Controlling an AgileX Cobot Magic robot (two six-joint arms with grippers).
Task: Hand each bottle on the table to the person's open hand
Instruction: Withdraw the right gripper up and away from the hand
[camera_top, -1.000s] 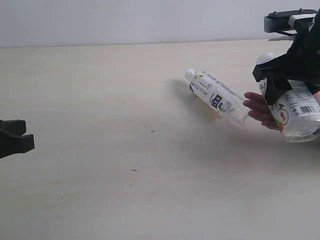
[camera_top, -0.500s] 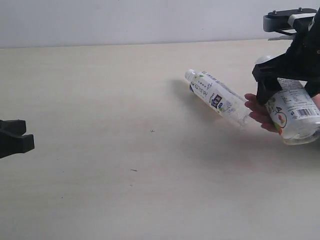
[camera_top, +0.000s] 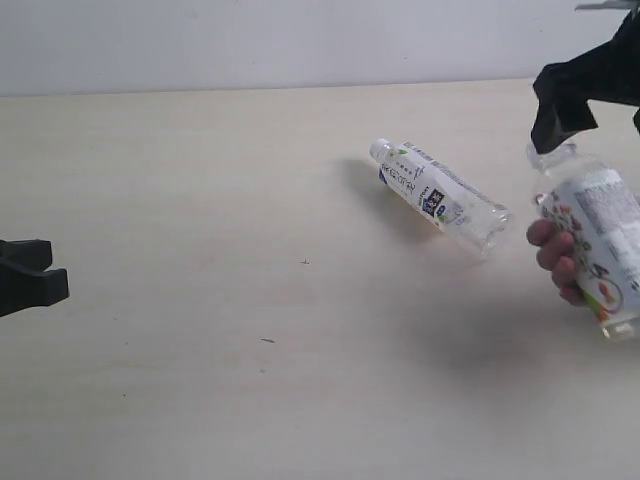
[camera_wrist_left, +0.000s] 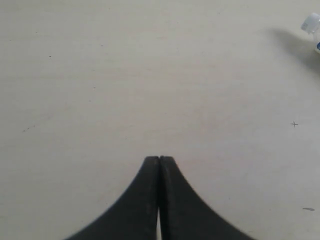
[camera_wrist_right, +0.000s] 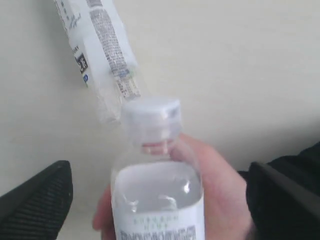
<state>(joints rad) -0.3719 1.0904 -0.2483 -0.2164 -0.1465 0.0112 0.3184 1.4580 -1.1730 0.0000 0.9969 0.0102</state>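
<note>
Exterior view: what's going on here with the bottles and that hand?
A person's hand grips one white-capped bottle at the right edge. The right claw hangs open just above it. A second white-capped bottle lies on its side on the table nearby. The left claw sits shut at the far left, holding nothing.

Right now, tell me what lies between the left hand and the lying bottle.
Only bare table, a few specks, between left hand and lying bottle; exterior view.

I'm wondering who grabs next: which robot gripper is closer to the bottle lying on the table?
Right. The right gripper hovers open just beyond the lying bottle's base; the left gripper sits shut far across the table.
</note>
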